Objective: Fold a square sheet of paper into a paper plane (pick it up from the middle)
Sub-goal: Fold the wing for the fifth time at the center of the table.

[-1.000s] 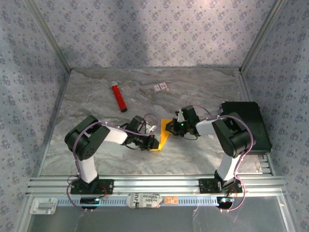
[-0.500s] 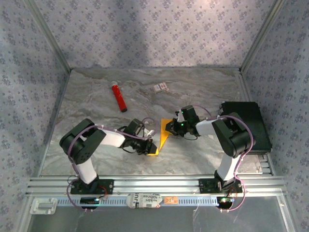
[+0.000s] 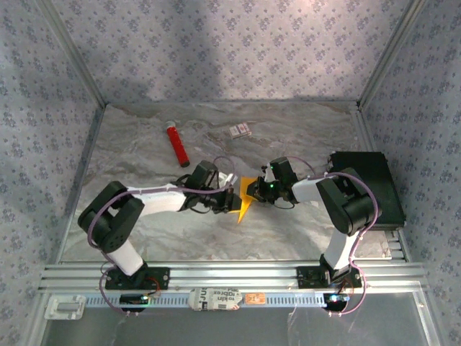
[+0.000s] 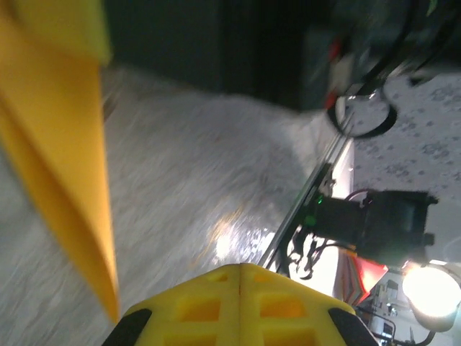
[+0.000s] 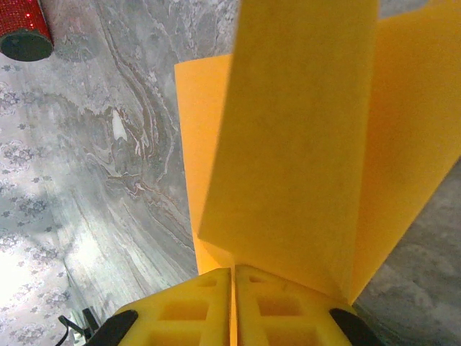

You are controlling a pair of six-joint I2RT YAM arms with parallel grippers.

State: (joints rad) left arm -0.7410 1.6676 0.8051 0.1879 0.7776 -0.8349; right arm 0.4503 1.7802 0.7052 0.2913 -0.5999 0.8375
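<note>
Paper point(image 3: 247, 199): orange-yellow, folded to a sharp point, in the middle of the table point(image 3: 302, 144), between the two pincers.
Right pincer point(image 5: 233, 280): closed tight on the right edge of the paper.
Left pincer point(image 4: 241, 277): closed, fingers pressed together, with the paper just beside it.
Red tube point(image 3: 177, 146): lying farther back, on the left.

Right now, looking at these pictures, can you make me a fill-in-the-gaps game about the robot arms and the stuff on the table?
1. The right gripper is shut on a folded orange-yellow sheet of ____.
2. The tube lying on the table behind the left arm is coloured ____.
3. The black box sits at the table's ____ edge.

Missing words: paper; red; right.
</note>
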